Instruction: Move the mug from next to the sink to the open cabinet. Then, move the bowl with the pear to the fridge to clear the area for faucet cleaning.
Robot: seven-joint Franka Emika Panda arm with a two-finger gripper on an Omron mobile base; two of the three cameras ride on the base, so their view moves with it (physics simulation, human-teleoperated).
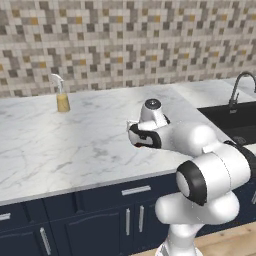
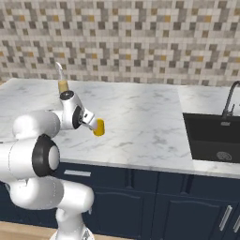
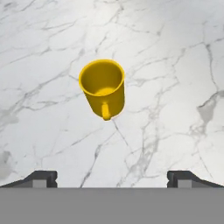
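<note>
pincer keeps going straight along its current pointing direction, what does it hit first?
Probably the mug: it stands upright on the marble counter, ahead of the open pincer and slightly left of its centre line. Depth is unclear; if it passes the mug, the bare counter comes next.

The arm hides the mug [image 2: 99,127] in the left base view, while the sink [image 2: 213,137] is cut off at 3 o'clock.

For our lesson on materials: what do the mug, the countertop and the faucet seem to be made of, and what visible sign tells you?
Mug: probably glazed ceramic or plastic; plain, even yellow, soft sheen.
Countertop: looks like polished marble; white with grey veins.
Faucet: seemingly dark metal; slim arched spout, dark grey.
</note>
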